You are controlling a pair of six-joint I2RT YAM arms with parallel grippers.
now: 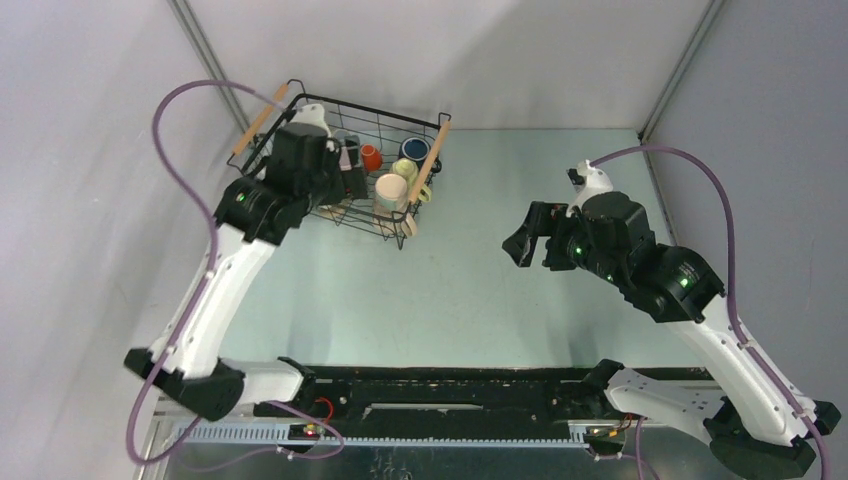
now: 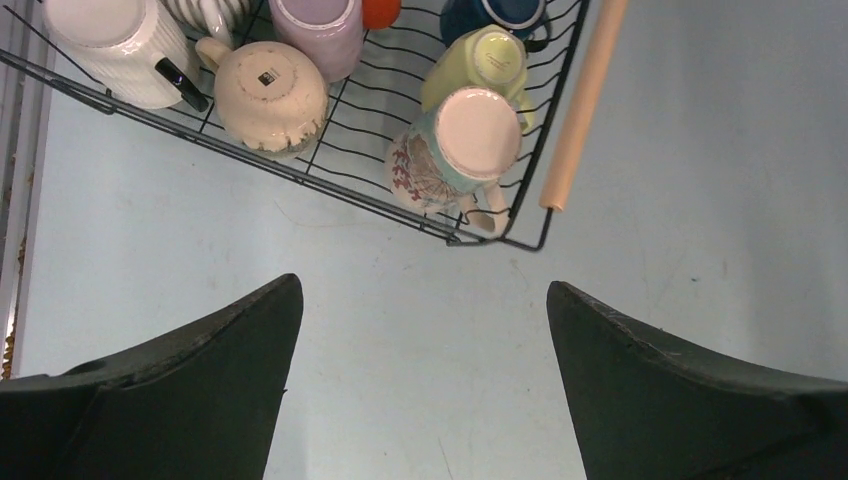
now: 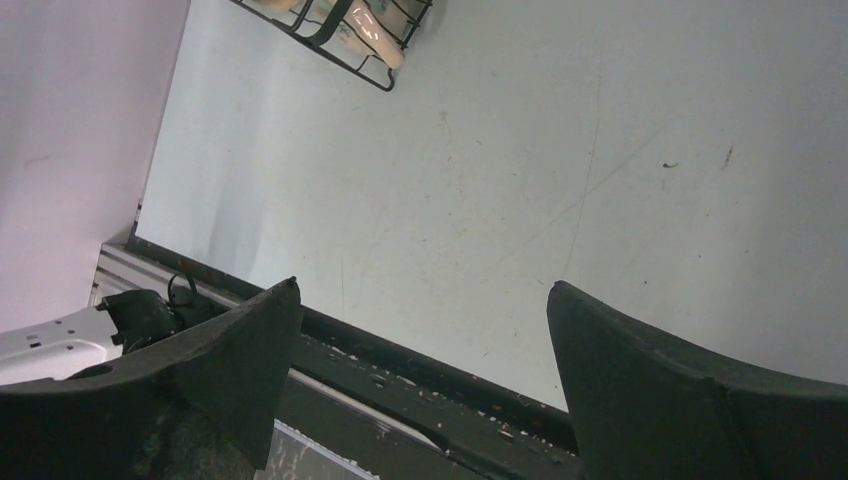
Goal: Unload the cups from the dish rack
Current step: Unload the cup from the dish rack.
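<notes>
The dish rack (image 1: 404, 231) sits at the far left of the pale tabletop (image 1: 460, 290), close to the left wall, and all the cups (image 1: 391, 190) that can be seen are inside it. From the left wrist view, the near right corner of the rack holds a patterned cup (image 2: 455, 150) turned base up, with a yellow cup (image 2: 485, 62) touching it on the far side and a navy cup (image 2: 495, 12) beyond that, beside the wooden handle (image 2: 583, 100). Further left are a cream cup (image 2: 272, 95) base up, a mauve cup (image 2: 320, 25) and a white ribbed cup (image 2: 115, 45). The left end effector (image 2: 423, 283) hangs above the left part of the rack, its jaws spread wide and holding nothing. The right end effector (image 3: 423, 284) hovers over bare tabletop on the right, well apart from the rack, also wide open and empty
</notes>
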